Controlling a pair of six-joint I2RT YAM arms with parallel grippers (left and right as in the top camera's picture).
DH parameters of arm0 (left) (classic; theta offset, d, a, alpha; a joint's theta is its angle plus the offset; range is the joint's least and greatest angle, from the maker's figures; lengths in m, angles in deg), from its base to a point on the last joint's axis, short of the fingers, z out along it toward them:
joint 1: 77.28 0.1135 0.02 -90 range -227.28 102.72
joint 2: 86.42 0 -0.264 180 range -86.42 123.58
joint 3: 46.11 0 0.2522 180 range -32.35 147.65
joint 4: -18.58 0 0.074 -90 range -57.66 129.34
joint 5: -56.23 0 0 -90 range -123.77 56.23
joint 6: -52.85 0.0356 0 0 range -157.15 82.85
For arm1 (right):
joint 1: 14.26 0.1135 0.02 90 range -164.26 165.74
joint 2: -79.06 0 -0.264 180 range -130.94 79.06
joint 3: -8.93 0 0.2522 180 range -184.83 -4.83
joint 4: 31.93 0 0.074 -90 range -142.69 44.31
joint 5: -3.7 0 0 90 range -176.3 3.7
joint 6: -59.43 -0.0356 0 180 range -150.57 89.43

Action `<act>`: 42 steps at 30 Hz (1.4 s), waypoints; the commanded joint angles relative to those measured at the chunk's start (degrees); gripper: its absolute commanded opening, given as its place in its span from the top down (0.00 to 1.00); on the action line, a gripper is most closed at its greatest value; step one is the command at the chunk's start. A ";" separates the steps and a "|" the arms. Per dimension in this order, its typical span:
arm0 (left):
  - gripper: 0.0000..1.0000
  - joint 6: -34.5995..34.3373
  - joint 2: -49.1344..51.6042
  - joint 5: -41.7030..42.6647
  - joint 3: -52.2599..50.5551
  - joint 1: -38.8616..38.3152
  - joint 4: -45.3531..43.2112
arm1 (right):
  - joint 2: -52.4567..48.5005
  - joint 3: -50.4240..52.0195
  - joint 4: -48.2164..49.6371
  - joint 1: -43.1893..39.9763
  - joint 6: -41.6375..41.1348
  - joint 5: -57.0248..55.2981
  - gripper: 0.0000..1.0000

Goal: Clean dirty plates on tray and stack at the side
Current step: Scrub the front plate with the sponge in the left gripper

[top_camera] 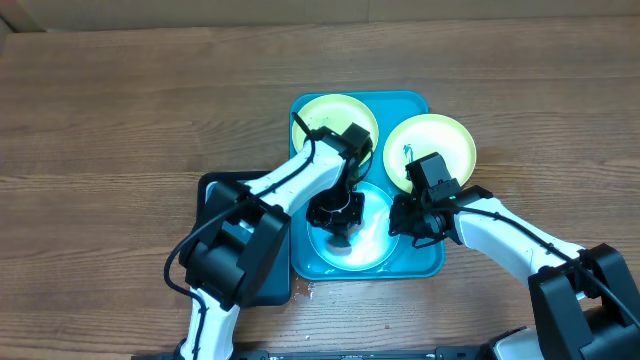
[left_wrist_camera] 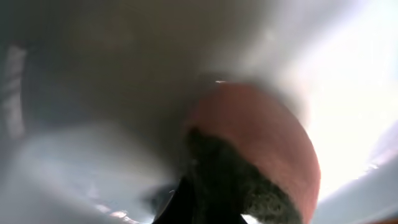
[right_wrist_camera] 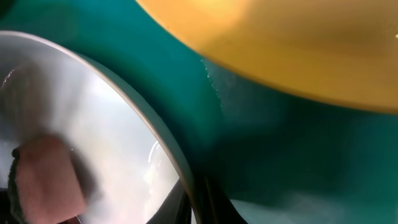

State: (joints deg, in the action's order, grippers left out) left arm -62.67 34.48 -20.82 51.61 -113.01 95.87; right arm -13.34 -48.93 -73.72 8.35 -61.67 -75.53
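Overhead: you see tray [top_camera: 410, 105] on counter [top_camera: 120, 100]. Far plate [top_camera: 335, 115] inside it, right plate [top_camera: 435, 150] overhanging right rim, pale plate [top_camera: 372, 245] at near end. Left tool [top_camera: 335, 212] low over pale plate, right tool [top_camera: 410, 222] at its right rim.

Left wrist: blurred. Sponge [left_wrist_camera: 261, 149] fills view; you cannot tell if tool is apart or together.

Right wrist: dark fingers [right_wrist_camera: 177, 211] either side of pale plate rim, clamped on it. Sponge lies on plate face.

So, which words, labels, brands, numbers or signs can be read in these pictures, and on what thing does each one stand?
None can be read.
The turquoise tray, the dark basin and the wooden table carry no print.
A small dark mark on the right yellow-green plate is too small to read.
The left wrist view, filled by the sponge, is blurred.
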 commanded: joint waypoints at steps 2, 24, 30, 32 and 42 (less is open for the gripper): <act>0.96 -2.45 2.08 -27.65 -2.16 0.98 -1.62 | -1.49 0.52 -0.20 -0.72 -0.42 -4.72 0.92; 0.96 0.83 2.08 10.82 0.13 1.38 -14.71 | -1.49 0.52 -1.27 -0.74 -6.86 -8.61 0.96; 0.96 0.87 2.08 10.86 0.13 -3.61 -14.99 | -1.49 0.52 -1.38 -0.74 -6.64 -8.61 0.96; 0.96 0.17 2.08 10.86 0.15 -3.69 -13.92 | -1.49 0.52 -1.42 -0.74 -6.64 -8.61 0.96; 0.96 0.13 2.08 -8.41 0.15 -0.90 0.24 | -1.49 0.52 -1.42 -0.74 -6.64 -8.59 0.96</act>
State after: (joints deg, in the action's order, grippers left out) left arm -63.04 34.68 -17.89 52.42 -114.99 94.23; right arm -13.45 -49.48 -74.20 8.55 -67.44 -77.87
